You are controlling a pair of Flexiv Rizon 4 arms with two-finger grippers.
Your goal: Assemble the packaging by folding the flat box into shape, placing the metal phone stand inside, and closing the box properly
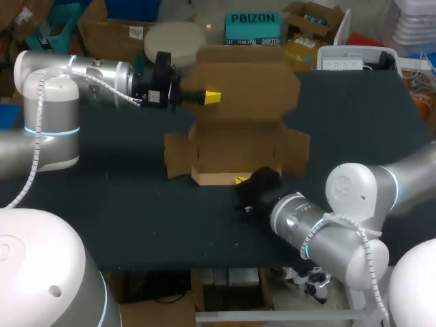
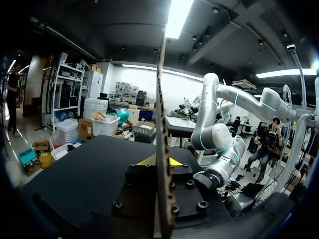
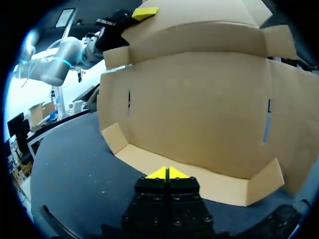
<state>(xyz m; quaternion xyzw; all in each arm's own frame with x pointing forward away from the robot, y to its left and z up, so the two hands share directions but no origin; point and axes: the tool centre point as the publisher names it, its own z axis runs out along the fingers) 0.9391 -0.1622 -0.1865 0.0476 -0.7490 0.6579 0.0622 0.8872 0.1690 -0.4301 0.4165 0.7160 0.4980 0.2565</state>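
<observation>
The brown cardboard box [image 1: 238, 129] stands half folded at the table's middle, with its side flaps spread and its big lid panel [image 1: 245, 75] raised upright. My left gripper [image 1: 211, 97] is shut on that lid's left edge. In the left wrist view the cardboard [image 2: 162, 124] runs edge-on between the yellow tips [image 2: 160, 160]. My right gripper [image 1: 242, 180] is shut with nothing in it, its tips [image 3: 168, 173] against the low front flap [image 3: 199, 181]. From there the left gripper [image 3: 144, 12] shows high up on the lid. No metal phone stand is in sight.
The dark table [image 1: 102, 197] has bare room to the left and right of the box. A white tray [image 1: 347, 58] sits at the back right edge. My right arm's elbow [image 1: 354, 197] bulks over the front right.
</observation>
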